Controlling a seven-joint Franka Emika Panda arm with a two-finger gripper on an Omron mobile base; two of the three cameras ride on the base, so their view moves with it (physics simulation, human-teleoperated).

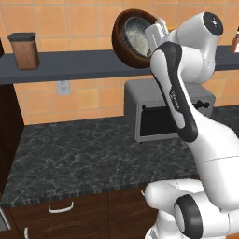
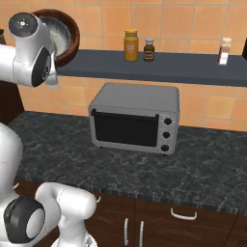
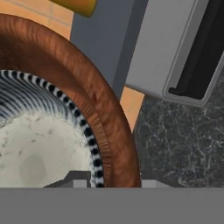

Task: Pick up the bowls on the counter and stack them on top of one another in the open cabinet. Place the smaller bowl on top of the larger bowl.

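Note:
The larger bowl, glossy reddish-brown, is tipped steeply on its side just above the open cabinet's grey shelf board. The smaller bowl, silvery with a striped rim, is nested inside it. My gripper is at the bowl's right rim. In the hand view the fingertips straddle the brown wall and the striped rim of the smaller bowl, shut on them. From the right base view the larger bowl peeks out behind my arm, over the shelf's left end. The counter lies below.
A grey toaster oven stands on the counter under the shelf. On the shelf are a brown-filled jar at far left, a yellow jar, a small dark jar and a pinkish-brown bottle. Dark wood doors run beneath.

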